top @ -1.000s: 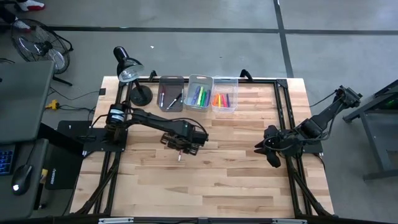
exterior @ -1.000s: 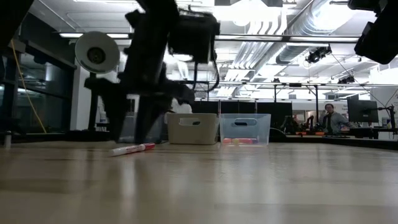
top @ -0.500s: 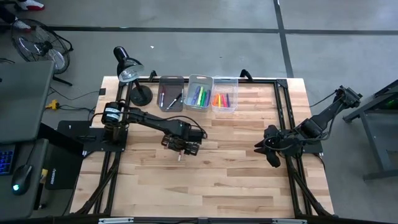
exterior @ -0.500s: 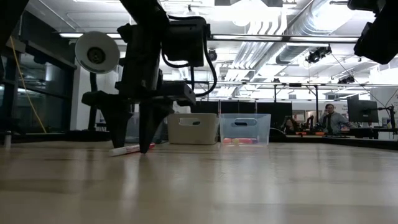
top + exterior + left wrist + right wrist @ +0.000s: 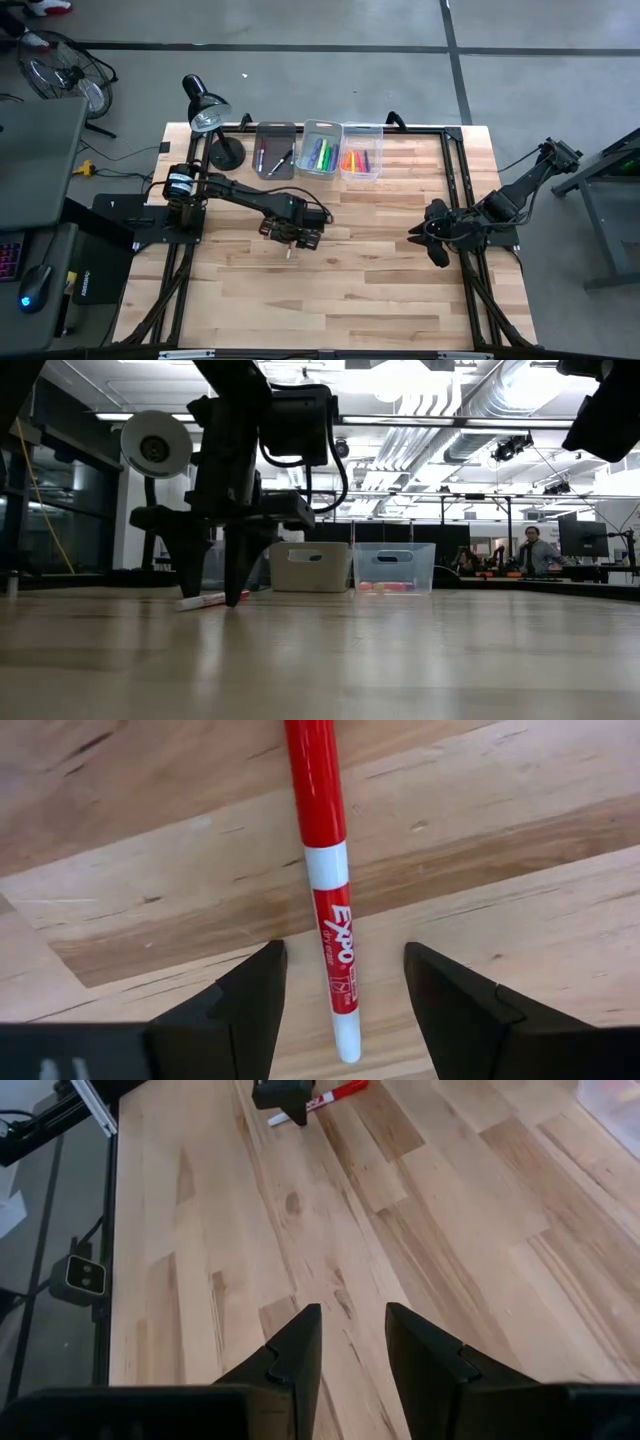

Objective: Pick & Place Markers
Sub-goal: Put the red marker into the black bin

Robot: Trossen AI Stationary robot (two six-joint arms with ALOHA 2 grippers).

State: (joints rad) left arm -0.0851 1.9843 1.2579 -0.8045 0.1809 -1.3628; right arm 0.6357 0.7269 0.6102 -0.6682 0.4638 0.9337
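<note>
One red marker (image 5: 325,870) lies flat on the table (image 5: 400,290) left of center in the high view, and the left end effector (image 5: 291,240) is down over it, fingers spread wide with one on each side, not pinching it. From the low view the marker (image 5: 213,600) sits at the finger tips, tilted a bit.

Three bins at the top edge: the dark bin (image 5: 275,150) has a couple of pens, the middle bin (image 5: 321,148) has green and purple ones, the clear bin (image 5: 361,152) orange, red and yellow. Exact counts are too small to read.

The right end effector (image 5: 424,236) waits at the right side, fingers partly apart, holding nothing. A desk lamp (image 5: 207,115) sits at the upper left.
</note>
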